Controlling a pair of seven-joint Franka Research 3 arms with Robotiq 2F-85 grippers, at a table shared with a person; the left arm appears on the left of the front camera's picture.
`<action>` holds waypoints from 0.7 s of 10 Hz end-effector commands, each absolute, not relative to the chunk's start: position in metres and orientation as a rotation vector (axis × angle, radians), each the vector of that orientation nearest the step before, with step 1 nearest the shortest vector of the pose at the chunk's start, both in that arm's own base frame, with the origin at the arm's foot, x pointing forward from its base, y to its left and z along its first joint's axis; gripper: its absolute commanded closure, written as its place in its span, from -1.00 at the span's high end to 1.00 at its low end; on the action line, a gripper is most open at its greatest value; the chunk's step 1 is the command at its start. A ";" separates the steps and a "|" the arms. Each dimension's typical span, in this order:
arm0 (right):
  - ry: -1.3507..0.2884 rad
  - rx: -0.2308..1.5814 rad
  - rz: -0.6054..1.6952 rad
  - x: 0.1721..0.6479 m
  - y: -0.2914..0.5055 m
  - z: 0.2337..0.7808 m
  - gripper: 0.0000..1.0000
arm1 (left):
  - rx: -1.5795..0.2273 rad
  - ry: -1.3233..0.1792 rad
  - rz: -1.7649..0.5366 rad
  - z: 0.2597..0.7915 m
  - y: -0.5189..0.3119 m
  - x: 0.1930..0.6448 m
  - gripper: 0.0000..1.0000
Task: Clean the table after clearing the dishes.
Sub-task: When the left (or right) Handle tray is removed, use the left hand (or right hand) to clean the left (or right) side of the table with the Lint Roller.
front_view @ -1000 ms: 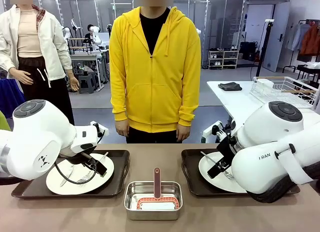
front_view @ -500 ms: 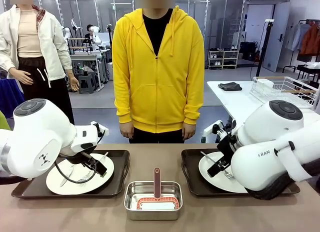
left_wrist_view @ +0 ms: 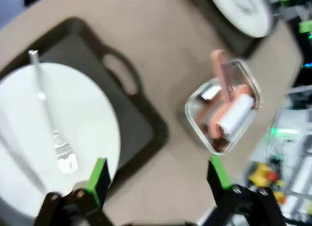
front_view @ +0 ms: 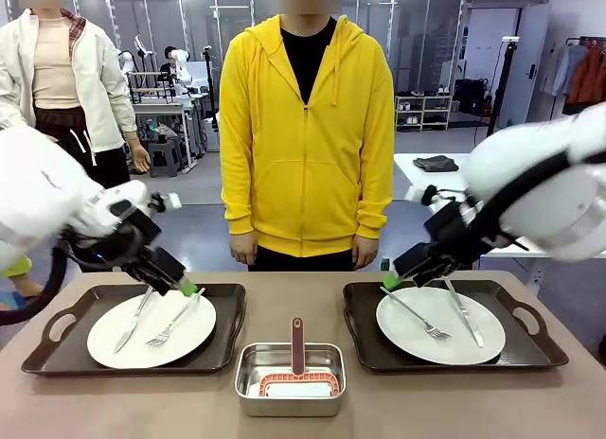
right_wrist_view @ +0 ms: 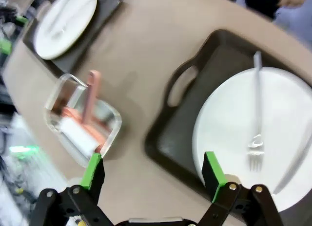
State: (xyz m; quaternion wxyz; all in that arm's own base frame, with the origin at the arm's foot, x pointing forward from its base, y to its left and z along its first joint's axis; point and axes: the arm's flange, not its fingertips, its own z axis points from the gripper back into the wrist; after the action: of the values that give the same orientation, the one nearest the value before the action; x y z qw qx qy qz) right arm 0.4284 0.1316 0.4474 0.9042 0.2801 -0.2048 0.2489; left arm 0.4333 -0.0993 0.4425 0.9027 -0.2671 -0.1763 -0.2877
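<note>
Dishes point(front_view: 151, 342) either side of the steel pan point(front_view: 242, 375) now lie uncovered: the left gripper point(front_view: 187, 288) and right gripper point(front_view: 390, 281) have risen, jaws spread and empty; clearing hasn't started.

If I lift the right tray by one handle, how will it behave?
The tray looks rigid, so it likely won't sag. The plate sits loose on it and would probably slide if tilted. Fork and knife lie free on the plate, likely slipping first.
</note>
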 end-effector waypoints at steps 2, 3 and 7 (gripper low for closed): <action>-0.320 1.031 0.302 0.441 0.039 0.431 1.00 | -1.098 -0.233 -0.330 0.422 0.012 0.451 1.00; -0.338 1.160 0.191 0.436 -0.003 0.429 1.00 | -1.196 -0.312 -0.231 0.417 0.057 0.443 1.00; -0.561 1.146 -0.274 0.384 -0.185 0.424 1.00 | -1.255 -0.476 0.127 0.383 0.219 0.389 1.00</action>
State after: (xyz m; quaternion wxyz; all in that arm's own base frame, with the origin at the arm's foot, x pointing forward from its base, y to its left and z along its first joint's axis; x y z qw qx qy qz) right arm 0.3877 -0.1759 0.4135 0.8088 0.5312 -0.2381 -0.0830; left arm 0.3864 0.2048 0.3762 0.8031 -0.5643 -0.1887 0.0329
